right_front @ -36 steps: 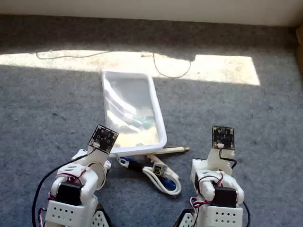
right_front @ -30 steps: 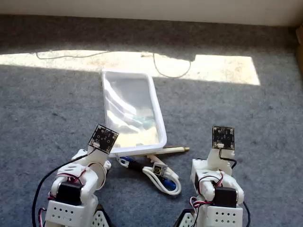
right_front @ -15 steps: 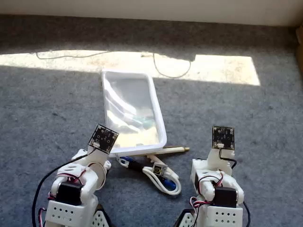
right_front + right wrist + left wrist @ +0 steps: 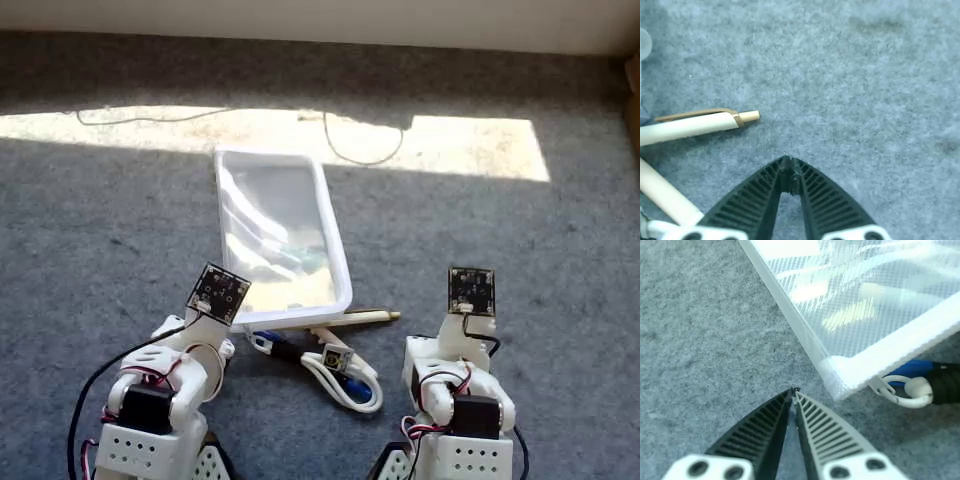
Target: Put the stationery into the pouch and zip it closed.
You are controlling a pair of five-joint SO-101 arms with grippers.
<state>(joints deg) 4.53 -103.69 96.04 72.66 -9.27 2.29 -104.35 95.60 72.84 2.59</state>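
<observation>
A clear mesh pouch (image 4: 277, 235) with a white rim lies on the grey carpet, with some items faintly visible inside. At its near edge lie a cream pen (image 4: 362, 317) and a bundle of a blue-and-black pen with a white cord (image 4: 330, 370). My left gripper (image 4: 792, 391) is shut, empty, just off the pouch's near corner (image 4: 840, 385). My right gripper (image 4: 788, 162) is shut, empty, above bare carpet close to the cream pen's tip (image 4: 747, 116). A second cream stick (image 4: 665, 197) lies beside it.
Grey carpet (image 4: 500, 260) surrounds the arms, with a sunlit strip (image 4: 460, 145) at the back. A thin dark cable (image 4: 350, 150) loops behind the pouch. A pale wall base runs along the far edge.
</observation>
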